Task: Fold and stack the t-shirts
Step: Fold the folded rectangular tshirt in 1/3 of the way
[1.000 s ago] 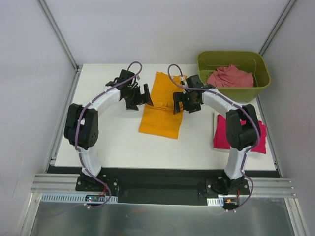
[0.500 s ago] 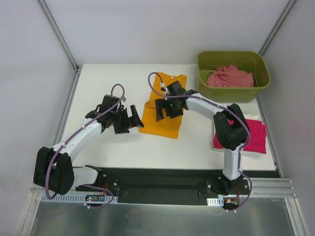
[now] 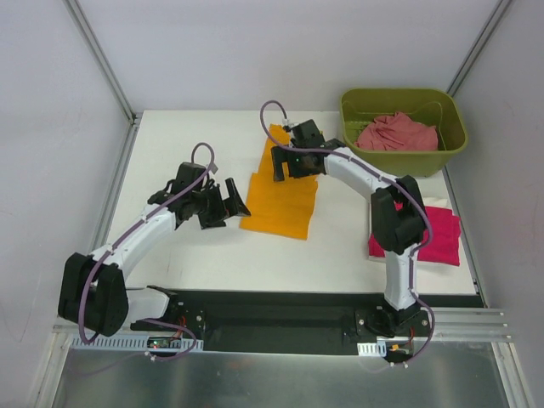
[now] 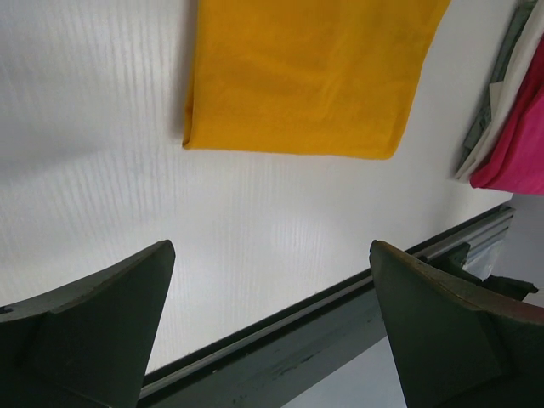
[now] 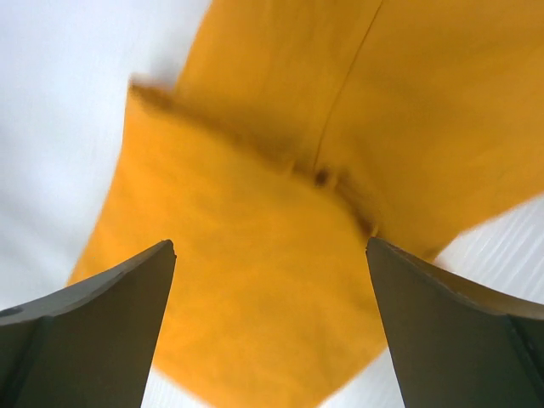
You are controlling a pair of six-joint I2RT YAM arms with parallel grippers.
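Right gripper point(image 3: 287, 168): shifted to far end of orange-yellow t-shirt point(image 3: 280, 204), jaws apart; collar hidden beneath it; left gripper point(image 3: 236, 202) moved (jaws wide) beside the shirt's near-left edge; magenta t-shirt point(image 3: 442, 234) part-hidden by the right arm.

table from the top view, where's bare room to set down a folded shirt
Far-left corner of the table, beyond the left arm, and the near strip between the orange shirt and magenta shirt. Crowded on the right: bin, magenta shirt, right arm.
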